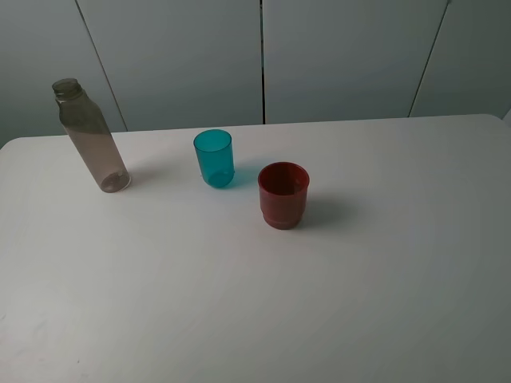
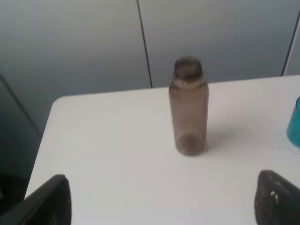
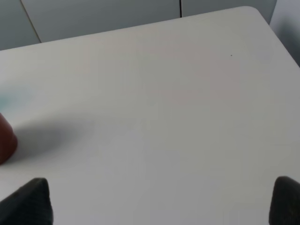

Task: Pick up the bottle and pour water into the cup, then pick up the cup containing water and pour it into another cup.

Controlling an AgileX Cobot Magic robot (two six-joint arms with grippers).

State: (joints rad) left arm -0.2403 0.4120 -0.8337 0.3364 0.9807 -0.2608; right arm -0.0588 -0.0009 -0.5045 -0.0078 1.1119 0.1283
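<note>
- Tall smoky grey-brown plastic bottle (image 1: 90,137) upright on white table (image 1: 255,303); teal tumbler (image 1: 214,158) beside it, red cup (image 1: 283,194) beyond.
- Left hand (image 2: 161,201) and right hand (image 3: 161,199) both spread, empty.
- I judge the slim bottle could topple if nudged off-centre.

Right wrist view. You see the white table (image 3: 154,108) filling most of the frame, its rounded far corner meeting grey wall panels behind. The right gripper (image 3: 161,204) shows only as two dark fingertips (image 3: 29,201), one at each lower corner of the picture, spread wide apart with bare tabletop between them and nothing held. At one edge you see a small slice of the dark red cup (image 3: 5,140), casting a soft shadow across the table.
</note>
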